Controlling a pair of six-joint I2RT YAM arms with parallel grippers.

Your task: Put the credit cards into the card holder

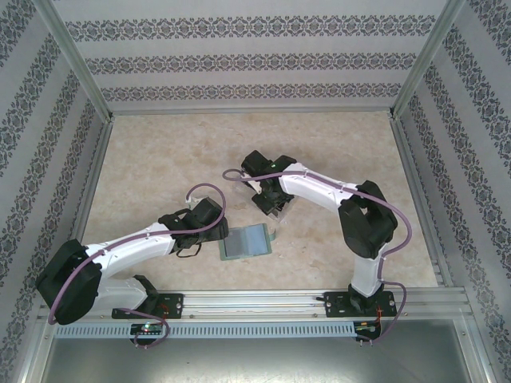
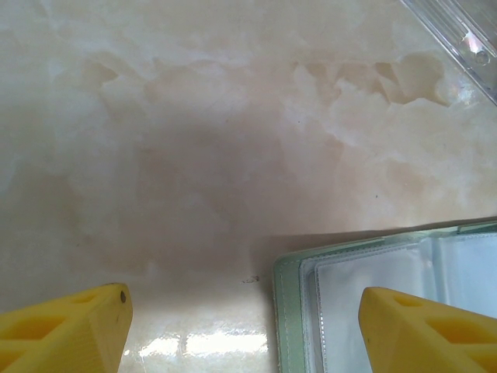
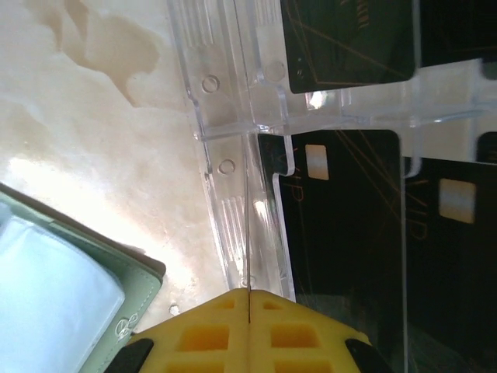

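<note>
The card holder (image 1: 246, 239) lies open on the table, grey-green with clear pockets (image 2: 373, 272), and its corner shows in the right wrist view (image 3: 70, 287). My left gripper (image 2: 242, 299) is open low over its left edge, one yellow finger (image 2: 435, 326) above the pockets, the other over bare table. Black credit cards (image 3: 349, 225) stand in the slots of a clear plastic tray (image 3: 225, 194). My right gripper (image 3: 248, 294) is shut on a thin clear wall of the tray, seen edge-on as a thin line rising from the fingers. From above, the right gripper (image 1: 270, 206) is over the tray.
The clear tray (image 1: 277, 211) sits just beyond the holder, and its corner appears in the left wrist view (image 2: 466, 39). The marble-patterned table (image 1: 160, 159) is walled on three sides by patterned panels (image 1: 239, 64), with a metal rail (image 1: 255, 299) along the near edge.
</note>
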